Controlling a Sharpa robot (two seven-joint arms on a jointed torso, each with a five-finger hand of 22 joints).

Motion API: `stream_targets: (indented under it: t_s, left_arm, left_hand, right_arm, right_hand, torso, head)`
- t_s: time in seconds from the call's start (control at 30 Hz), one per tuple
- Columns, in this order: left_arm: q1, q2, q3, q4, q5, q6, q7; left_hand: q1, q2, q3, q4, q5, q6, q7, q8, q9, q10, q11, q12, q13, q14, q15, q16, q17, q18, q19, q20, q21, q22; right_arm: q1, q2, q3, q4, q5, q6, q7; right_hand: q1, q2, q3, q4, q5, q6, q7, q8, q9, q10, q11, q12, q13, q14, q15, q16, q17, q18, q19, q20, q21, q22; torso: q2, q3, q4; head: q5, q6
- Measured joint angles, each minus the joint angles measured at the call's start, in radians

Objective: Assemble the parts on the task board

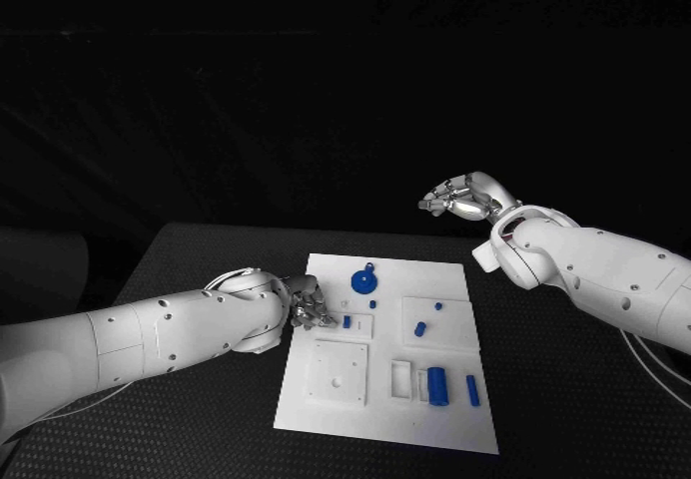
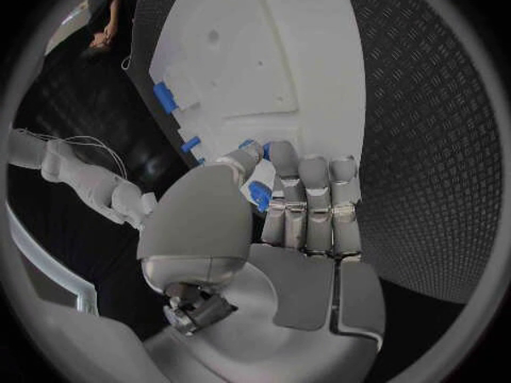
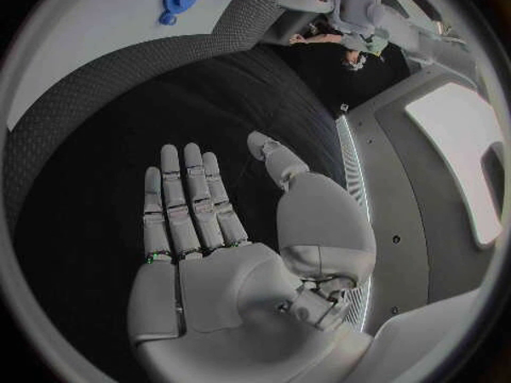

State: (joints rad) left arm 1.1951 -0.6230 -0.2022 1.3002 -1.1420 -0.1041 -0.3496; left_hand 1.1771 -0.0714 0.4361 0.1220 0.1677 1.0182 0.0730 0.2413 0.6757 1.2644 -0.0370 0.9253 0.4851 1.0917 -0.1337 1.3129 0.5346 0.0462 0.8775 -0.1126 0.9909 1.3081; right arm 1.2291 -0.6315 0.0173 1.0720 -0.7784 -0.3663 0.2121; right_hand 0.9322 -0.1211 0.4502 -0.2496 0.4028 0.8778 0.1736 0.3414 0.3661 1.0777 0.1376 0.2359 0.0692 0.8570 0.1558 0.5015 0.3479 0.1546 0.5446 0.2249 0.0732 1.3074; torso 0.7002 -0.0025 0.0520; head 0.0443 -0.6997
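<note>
At the left edge of the task board (image 1: pixel 386 399), the left hand (image 1: pixel 306 304) is lowered with its fingers (image 2: pixel 314 197) curled downward onto the white plate. A small blue part (image 2: pixel 259 194) is seen between the thumb and the fingers in the left wrist view, but it is not pinched there. Just beyond the fingertips, a short blue peg (image 1: pixel 347 321) is seen upright beside a square recess. Further from that hand, toward the far edge of the board, a round blue disc with a small tab (image 1: pixel 364 280) is laid flat. Past the disc, a small blue piece (image 1: pixel 420 328) is set near the board's middle. Toward the near right corner, a blue cylinder (image 1: pixel 436 385) and a slimmer blue pin (image 1: pixel 472 389) are laid side by side, apart from each other.

Well beyond the far right corner of the board, the right hand (image 1: pixel 461 197) is held raised above the black table (image 1: pixel 576 399). Its fingers (image 3: pixel 186 204) are stretched out and spread, and nothing is held in it.
</note>
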Motion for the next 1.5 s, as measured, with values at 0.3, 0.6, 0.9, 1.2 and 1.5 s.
stream_targets:
  t_s: [0.3, 0.6, 0.9, 1.2, 1.5]
  left_arm:
    - [-0.001, -0.004, -0.002, 0.006, 0.015, -0.004, 0.001]
    - [-0.005, -0.011, -0.001, 0.017, 0.041, -0.009, -0.001]
    - [-0.006, -0.006, 0.004, 0.013, 0.052, -0.007, -0.021]
    - [0.002, 0.008, 0.008, -0.002, 0.057, 0.032, -0.046]
    - [0.011, 0.026, 0.009, -0.017, 0.059, 0.063, -0.073]
  left_hand:
    - [-0.059, 0.059, -0.035, -0.071, 0.096, -0.002, 0.002, 0.000, 0.000, -0.001, 0.001, 0.000, 0.005, -0.002, -0.002, 0.004, 0.000, 0.000, 0.000, 0.000, -0.004, 0.000]
    - [-0.144, 0.127, -0.016, -0.111, 0.118, 0.003, 0.004, 0.008, 0.003, 0.000, 0.003, 0.000, 0.008, -0.004, 0.000, 0.008, 0.000, 0.000, 0.013, -0.006, -0.004, 0.000]
    - [-0.204, 0.126, 0.039, -0.174, 0.155, 0.016, -0.002, 0.016, 0.003, 0.008, -0.001, 0.000, 0.011, -0.003, 0.000, 0.012, 0.000, 0.000, 0.025, -0.011, -0.004, 0.000]
    - [-0.218, 0.122, 0.043, -0.190, 0.166, 0.018, -0.003, 0.021, 0.002, 0.008, -0.001, -0.005, 0.011, -0.001, 0.002, 0.012, 0.000, 0.000, 0.025, -0.011, -0.004, -0.001]
    - [-0.264, 0.089, 0.113, -0.242, 0.166, 0.001, -0.008, 0.017, 0.037, -0.003, 0.010, -0.009, 0.011, 0.001, 0.003, 0.016, -0.001, 0.000, 0.025, -0.011, -0.004, -0.001]
  right_arm:
    - [0.000, -0.001, 0.000, 0.000, 0.000, 0.000, 0.000]
    - [0.000, 0.000, 0.000, -0.001, 0.000, 0.000, -0.001]
    - [-0.004, 0.002, 0.000, -0.004, 0.000, 0.001, -0.001]
    - [-0.004, 0.001, 0.000, -0.004, 0.000, 0.002, -0.001]
    - [-0.004, 0.004, 0.000, -0.004, 0.000, 0.002, -0.001]
  right_hand:
    - [0.000, 0.000, 0.000, 0.000, 0.000, 0.000, 0.000, 0.000, 0.000, 0.000, 0.000, 0.000, 0.000, 0.000, 0.000, 0.000, 0.000, 0.000, 0.000, 0.000, 0.000, 0.000]
    - [0.000, 0.000, 0.000, 0.000, 0.000, 0.000, 0.000, 0.000, 0.000, 0.000, 0.000, 0.000, 0.000, 0.000, 0.000, 0.000, 0.000, 0.000, 0.000, 0.000, 0.000, 0.000]
    - [0.000, 0.000, 0.000, 0.000, 0.000, 0.000, 0.000, 0.000, 0.000, 0.000, 0.000, 0.000, 0.000, 0.000, 0.000, 0.000, -0.001, 0.000, 0.000, 0.000, 0.000, 0.000]
    - [0.000, 0.000, 0.000, 0.000, 0.004, 0.000, 0.000, -0.005, 0.000, 0.000, 0.000, 0.000, 0.000, 0.000, 0.000, 0.000, -0.001, 0.000, 0.000, 0.000, 0.000, 0.000]
    - [0.000, 0.000, -0.003, 0.003, 0.004, -0.001, 0.001, -0.005, -0.001, 0.000, 0.000, -0.004, 0.000, 0.000, 0.000, 0.000, -0.001, 0.000, 0.000, 0.000, 0.000, 0.000]
  torso:
    - [-0.001, -0.0002, 0.0006]
    - [-0.001, -0.0001, 0.0007]
    - [-0.001, 0.0011, 0.0005]
    - [-0.001, 0.0011, 0.0001]
    - [-0.001, -0.0002, 0.0005]
  head:
    - [0.001, 0.001]
    - [0.003, 0.002]
    - [0.006, 0.003]
    - [0.007, 0.003]
    - [0.007, 0.004]
